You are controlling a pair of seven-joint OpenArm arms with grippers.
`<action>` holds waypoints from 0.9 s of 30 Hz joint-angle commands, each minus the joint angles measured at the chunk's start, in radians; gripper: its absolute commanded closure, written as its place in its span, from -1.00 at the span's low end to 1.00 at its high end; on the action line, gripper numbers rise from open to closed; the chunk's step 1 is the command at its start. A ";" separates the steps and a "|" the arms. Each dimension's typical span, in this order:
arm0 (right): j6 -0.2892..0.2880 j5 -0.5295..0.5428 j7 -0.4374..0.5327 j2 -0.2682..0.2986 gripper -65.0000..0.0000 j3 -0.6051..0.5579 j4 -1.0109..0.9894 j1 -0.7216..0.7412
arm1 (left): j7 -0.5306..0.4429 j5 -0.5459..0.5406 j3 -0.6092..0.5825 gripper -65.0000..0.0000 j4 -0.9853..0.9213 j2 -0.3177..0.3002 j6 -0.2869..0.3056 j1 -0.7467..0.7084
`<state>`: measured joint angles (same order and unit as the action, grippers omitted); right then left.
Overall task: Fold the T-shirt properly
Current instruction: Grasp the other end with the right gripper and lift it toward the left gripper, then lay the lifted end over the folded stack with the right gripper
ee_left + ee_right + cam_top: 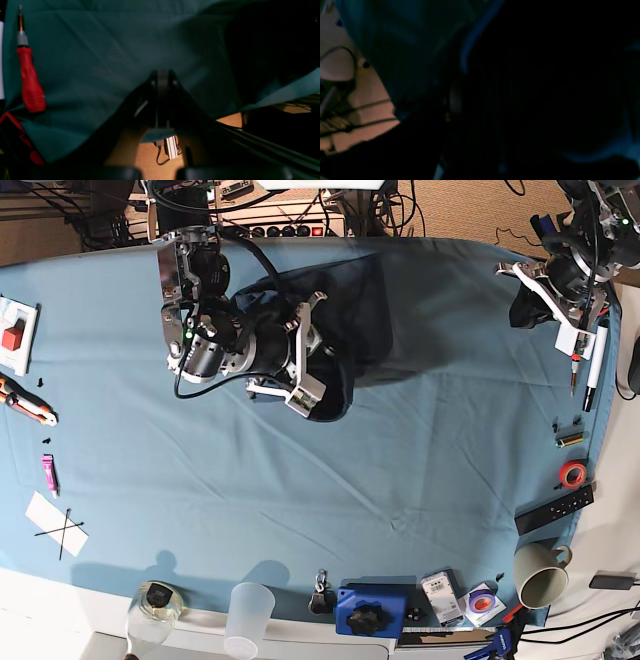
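Now | T-shirt (360,320) bunched | right gripper (300,365) over it, jaw state unclear | left gripper (162,77) pressed together, seemingly empty

T-shirt (350,330) bunched on the table cloth (300,510) at the counter's far middle. Right gripper (312,355) over the shirt's left part. Left gripper (545,290) at the far right corner, well apart. Mug (540,578), plastic cup (248,612) along the near edge; screwdriver (28,72) beside left gripper.

Black hand-drawn X on a white paper sheet (56,525) at the surface's edge, no legible words or numbers
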<state>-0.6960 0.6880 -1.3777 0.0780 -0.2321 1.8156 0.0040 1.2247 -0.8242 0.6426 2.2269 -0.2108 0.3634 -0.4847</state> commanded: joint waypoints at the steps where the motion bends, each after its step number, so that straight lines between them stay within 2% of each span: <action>1: -0.002 0.060 0.011 -0.015 0.37 -0.003 0.017 0.018 | -0.021 -0.014 0.004 1.00 0.016 -0.008 0.004 -0.003; 3: -0.002 0.105 -0.019 -0.036 0.37 -0.003 0.017 0.018 | -0.021 -0.014 0.004 1.00 0.016 -0.008 0.004 -0.003; 7: -0.002 0.196 -0.019 -0.076 0.37 -0.003 0.017 0.018 | -0.037 -0.013 0.004 1.00 0.016 -0.008 0.004 -0.003; 14: -0.002 0.272 -0.019 -0.130 0.37 -0.002 0.019 0.033 | -0.042 -0.013 0.004 1.00 0.016 -0.008 0.004 -0.003; 18: -0.002 0.235 -0.019 -0.158 0.37 0.008 0.056 0.064 | -0.044 -0.013 0.004 1.00 0.016 -0.008 0.004 -0.003; 21: -0.002 0.197 -0.019 -0.173 0.40 0.061 0.077 0.068 | -0.043 -0.014 0.004 1.00 0.016 -0.008 0.004 -0.003; 24: -0.002 0.197 -0.019 -0.171 0.61 0.143 0.075 0.049 | -0.043 -0.013 0.004 1.00 0.016 -0.008 0.004 -0.003; 27: -0.001 0.206 -0.019 -0.142 0.80 0.224 0.075 0.008 | -0.044 -0.014 0.004 1.00 0.016 -0.008 0.004 -0.003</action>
<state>-0.6960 0.8650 -1.4139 -0.0635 -0.0067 1.8767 -0.0002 1.2026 -0.8242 0.6426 2.2269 -0.2104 0.3634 -0.4850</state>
